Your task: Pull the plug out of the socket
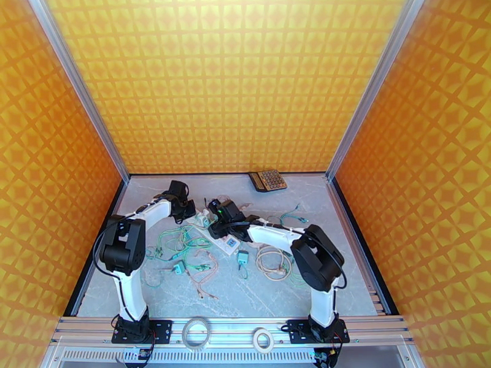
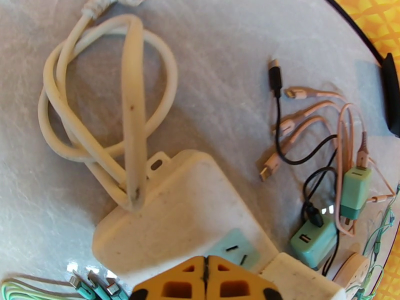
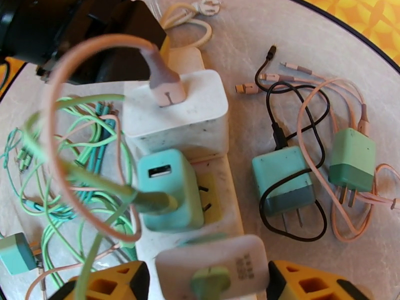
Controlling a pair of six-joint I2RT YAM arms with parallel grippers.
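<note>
yellow left claw (image 2: 205, 278) pinched shut over the power strip (image 2: 170, 211); right claw (image 3: 210, 278) spread around a white charger (image 3: 212, 258).

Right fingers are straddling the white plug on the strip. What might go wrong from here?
The left fingers are shut and seem only to press on the power strip, so it may lift with the pull. The right fingers stand open around the white plug, whose green connector juts up between them; closing might pinch that instead. The teal plug sits beside and could get knocked.
</note>
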